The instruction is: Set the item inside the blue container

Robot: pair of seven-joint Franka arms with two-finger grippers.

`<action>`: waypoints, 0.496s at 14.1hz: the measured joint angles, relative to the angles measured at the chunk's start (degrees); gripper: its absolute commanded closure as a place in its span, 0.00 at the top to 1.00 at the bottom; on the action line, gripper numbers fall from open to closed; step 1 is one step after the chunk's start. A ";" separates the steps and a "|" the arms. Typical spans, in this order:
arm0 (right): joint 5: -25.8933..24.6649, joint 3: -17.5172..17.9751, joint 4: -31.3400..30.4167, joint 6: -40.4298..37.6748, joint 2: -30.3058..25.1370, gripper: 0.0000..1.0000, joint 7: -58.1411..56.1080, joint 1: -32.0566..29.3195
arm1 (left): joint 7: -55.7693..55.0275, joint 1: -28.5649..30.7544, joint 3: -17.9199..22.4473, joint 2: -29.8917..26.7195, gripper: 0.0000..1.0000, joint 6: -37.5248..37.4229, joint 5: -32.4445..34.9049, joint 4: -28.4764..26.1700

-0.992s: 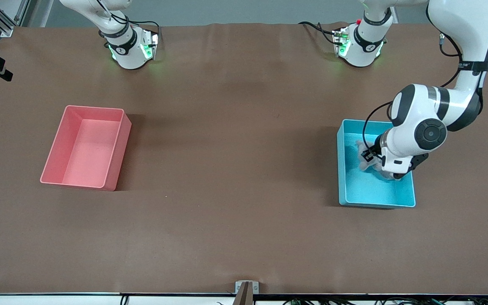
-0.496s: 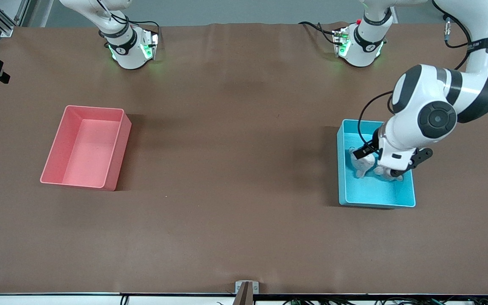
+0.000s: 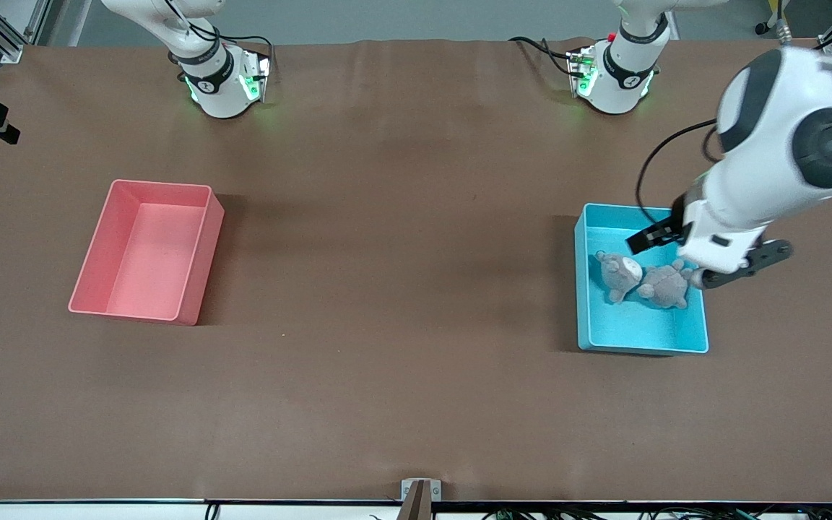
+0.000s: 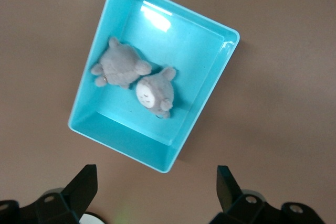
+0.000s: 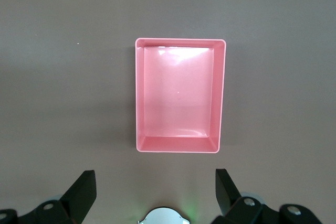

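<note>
The blue container [image 3: 640, 328] sits toward the left arm's end of the table. A grey plush toy [image 3: 629, 277] with a white face lies inside it, free of any gripper, and shows in the left wrist view too, the plush toy [image 4: 137, 78] inside the container [image 4: 113, 135]. My left gripper [image 3: 705, 274] is raised high above the container's rim. In its wrist view the left gripper [image 4: 156, 190] is open and empty, its fingertips framing bare table beside a container corner. The right gripper [image 5: 155, 191] waits open and empty, high over the table.
A pink bin [image 3: 143, 249] of the same shape stands empty toward the right arm's end, also seen from above as the pink bin [image 5: 178, 145]. Both arm bases [image 3: 221, 83] stand along the table edge farthest from the front camera. Brown tabletop lies between the bins.
The left gripper has risen out of the blue container and drawn toward its base. The plush stays lying in the container, now uncovered. The right arm has not moved.
</note>
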 measured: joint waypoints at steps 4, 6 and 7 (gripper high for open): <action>0.01 -0.05 -0.01 -0.17 0.00 1.00 0.00 -0.01 | 15.41 5.08 0.14 -2.49 1.00 -2.05 0.00 4.91; 0.01 -0.06 -0.01 -0.19 0.00 1.00 0.00 -0.01 | 23.79 7.08 0.16 -3.91 1.00 -2.30 0.00 5.10; 0.01 -0.07 -0.01 -0.20 0.00 1.00 0.00 -0.01 | 26.50 7.50 0.18 -4.34 1.00 -2.34 0.00 5.12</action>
